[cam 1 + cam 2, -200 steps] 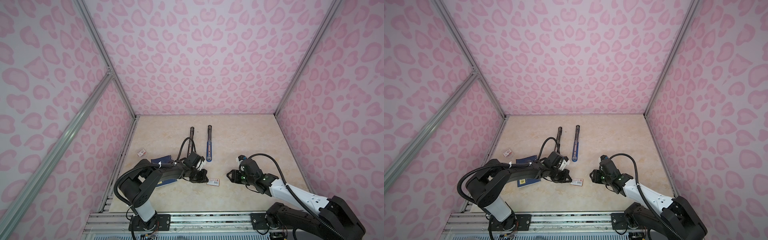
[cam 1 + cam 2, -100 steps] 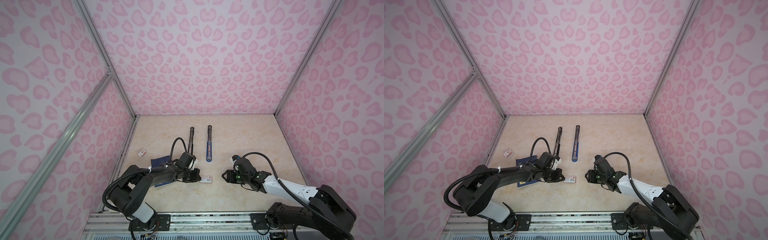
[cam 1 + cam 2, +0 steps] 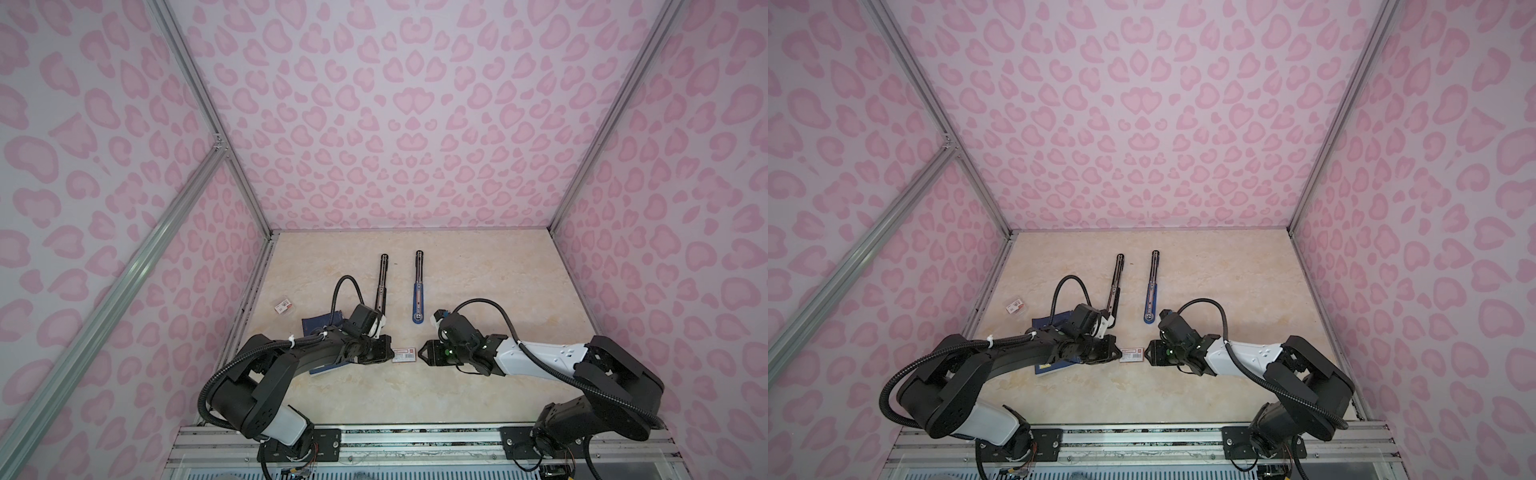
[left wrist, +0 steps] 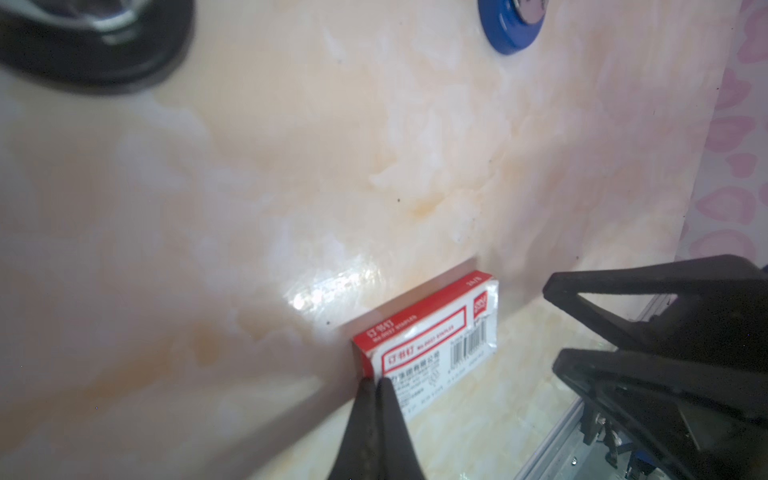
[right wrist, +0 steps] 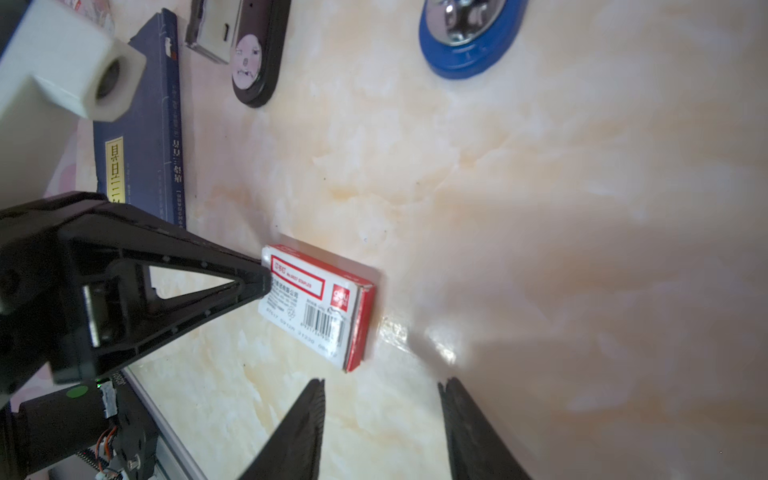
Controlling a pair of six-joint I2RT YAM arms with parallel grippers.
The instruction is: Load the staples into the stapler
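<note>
A white-and-red barcoded box of staples lies flat on the table between the two grippers. My left gripper is shut, its tips touching one end of the box. My right gripper is open just off the other end, with nothing between its fingers. Two staplers lie folded open farther back: a black one and a blue one.
A navy book lies under the left arm. A small red-and-white packet sits near the left wall. Pink patterned walls close in the table on three sides, and a metal rail runs along the front edge.
The box has slid left and slightly back, with the shut left gripper drawing back beside it. The right gripper has followed leftward, closer to the box.
</note>
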